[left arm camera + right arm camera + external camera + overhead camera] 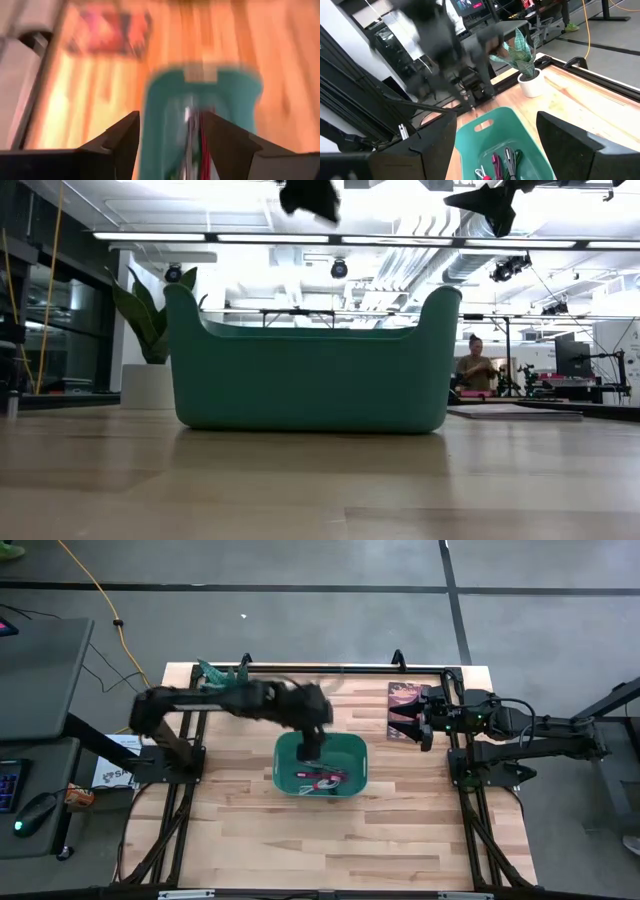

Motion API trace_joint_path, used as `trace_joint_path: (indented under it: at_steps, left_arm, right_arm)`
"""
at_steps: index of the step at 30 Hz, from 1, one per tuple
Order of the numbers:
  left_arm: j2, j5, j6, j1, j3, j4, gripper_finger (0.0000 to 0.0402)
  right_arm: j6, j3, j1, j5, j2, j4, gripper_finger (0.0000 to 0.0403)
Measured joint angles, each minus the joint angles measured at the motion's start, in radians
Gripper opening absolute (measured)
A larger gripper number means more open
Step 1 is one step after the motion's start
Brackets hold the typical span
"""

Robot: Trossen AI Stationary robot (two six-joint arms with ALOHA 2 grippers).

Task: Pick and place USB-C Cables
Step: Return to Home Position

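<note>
The teal bin [358,752] is sitting near the middle of the bench [250,840]. The USB-C cables [320,780] are lying bundled together on the floor of the bin, all inside its walls; pink, grey and dark green strands are showing in the right wrist view. The left pincer [312,747] is hanging above the far part of the bin's interior, higher than the rim and clear of the cables. Its fingers [120,142] are standing apart, released, with nothing between them. The right pincer [405,725] is waiting to the right of the bin, over a dark mat [405,695]; its fingers [580,145] are likewise spread and gripping nothing. A potted plant [525,65] is standing beyond the bin at the bench's far edge. A person [478,365] is standing in the room behind the bin.
</note>
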Motion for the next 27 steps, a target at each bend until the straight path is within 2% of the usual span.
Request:
trace_joint_path:
  at_steps: [3,6,14,21,27]
  left_arm:
    - [-0.096,0.033,-0.04,0.036,-0.014,0.084,0.0187]
    - [-0.2,0.034,-0.06,0.049,-0.06,0.201,0.0157]
    - [-0.478,0.033,-0.155,0.051,-0.334,0.533,0.0015]
    - [-0.66,0.037,-0.273,-0.039,-0.667,0.93,0.0003]
    - [-0.708,0.032,-0.371,-0.142,-0.902,1.261,0.0001]
  right_arm:
    - [0.0,0.0,0.0,0.0,0.0,-0.004,0.0265]
    - [0.0,0.0,0.0,0.001,0.0,-0.006,0.0265]
    - [0.007,0.0,0.0,0.001,0.0,-0.007,0.0265]
    - [0.007,0.0,0.0,0.002,0.0,-0.01,0.0265]
    - [0.023,0.0,0.0,0.001,0.0,-0.005,0.0265]
